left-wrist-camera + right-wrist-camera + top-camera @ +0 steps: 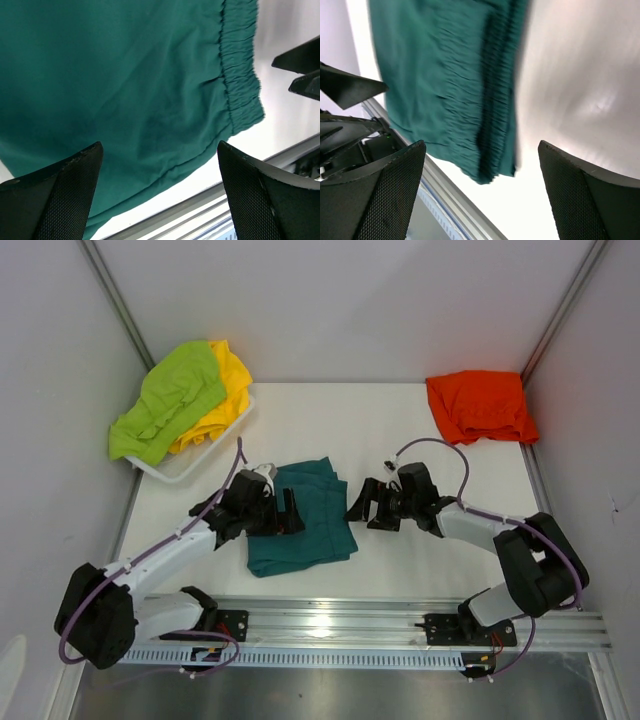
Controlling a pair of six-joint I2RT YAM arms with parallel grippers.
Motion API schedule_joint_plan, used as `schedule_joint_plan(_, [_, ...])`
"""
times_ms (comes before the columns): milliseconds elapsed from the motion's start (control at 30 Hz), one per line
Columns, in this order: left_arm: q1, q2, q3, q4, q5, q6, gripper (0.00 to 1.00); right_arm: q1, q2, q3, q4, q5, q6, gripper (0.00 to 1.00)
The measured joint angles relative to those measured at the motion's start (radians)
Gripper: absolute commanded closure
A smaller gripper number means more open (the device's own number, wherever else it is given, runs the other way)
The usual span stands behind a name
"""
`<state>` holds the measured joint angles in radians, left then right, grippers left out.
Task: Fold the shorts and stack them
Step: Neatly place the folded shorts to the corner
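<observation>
Spilling over a white tray [168,472] at the upper left of the top view, lime shorts [165,400] lie partly over yellow shorts [228,380]. Lower and toward the centre, the left gripper [282,515] hovers over the left part of the teal shorts [315,510], which lie folded and flat on the table [420,560] at mid-frame. Its jaws are spread wide and hold nothing; in the left wrist view its fingers [60,195] frame the teal cloth and the gathered waistband [240,75]. Just right of the teal shorts, the right gripper [370,508] sits over bare table beside the waistband edge, its jaws also wide and empty, as its wrist view shows. At the upper right, well apart from the rest, orange shorts [480,405] lie bunched against the wall.
</observation>
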<state>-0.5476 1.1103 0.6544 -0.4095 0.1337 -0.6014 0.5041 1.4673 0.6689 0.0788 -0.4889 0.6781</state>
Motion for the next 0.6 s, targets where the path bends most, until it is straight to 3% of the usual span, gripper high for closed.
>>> schedule_joint_plan(600, [-0.045,0.254,0.087,0.035,-0.109,0.026,0.05,0.068,0.114,-0.06,0.174,-0.01,0.128,0.03])
